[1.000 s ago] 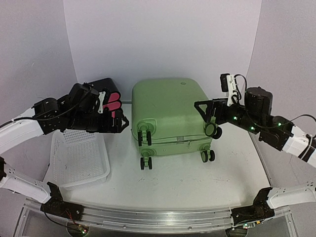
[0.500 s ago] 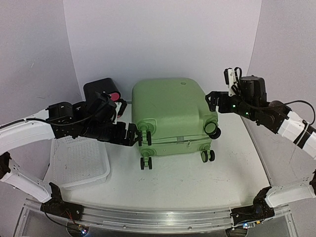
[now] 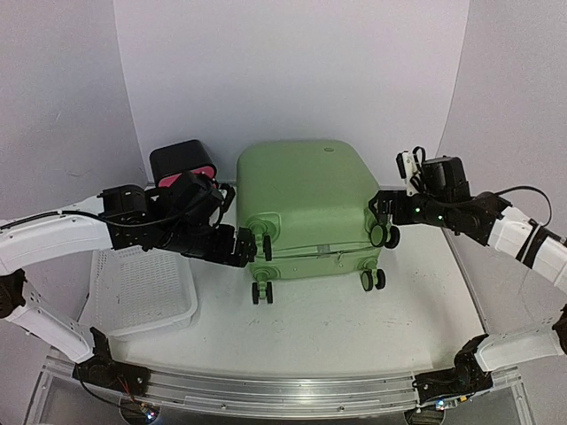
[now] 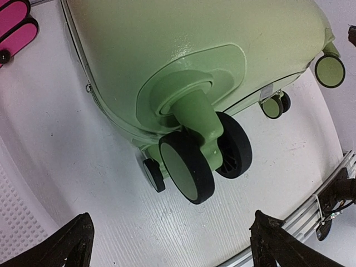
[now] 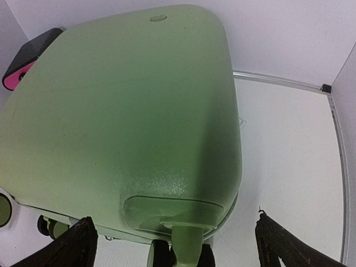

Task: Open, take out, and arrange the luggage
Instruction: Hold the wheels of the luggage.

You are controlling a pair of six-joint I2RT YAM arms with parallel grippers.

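**Flanking the closed luggage (image 3: 306, 199) at its two near corners**

We see the light-green luggage lying flat in the middle of the white tabletop (image 3: 354, 328), set toward the far wall, with its wheeled end facing the near edge. Its shell is shut, and the zipper seam runs across that near end between the upper and lower pairs of black wheels.

Our left claw (image 3: 241, 245) sits at the near-left corner of the case with its jaws spread wide and nothing held between them. In the left wrist view the upper near-left wheel (image 4: 203, 161) on its green stem lies ahead of the two dark fingertips (image 4: 72, 245), clear of both.

Our right claw (image 3: 383, 219) is at the near-right corner, and its jaws are also spread wide and empty. In the right wrist view we look along the smooth top of the shell, and the stem of the upper near-right wheel (image 3: 384, 235) shows at the bottom edge between the fingers. We cannot tell whether that claw touches the wheel or the shell.

Left of the luggage, toward the far side, stands a small black drawer box (image 3: 182, 159) with pink fronts, partly hidden behind the left arm. A white perforated basket (image 3: 142, 288) rests on the tabletop nearer to us, under that same arm and well apart from the case.
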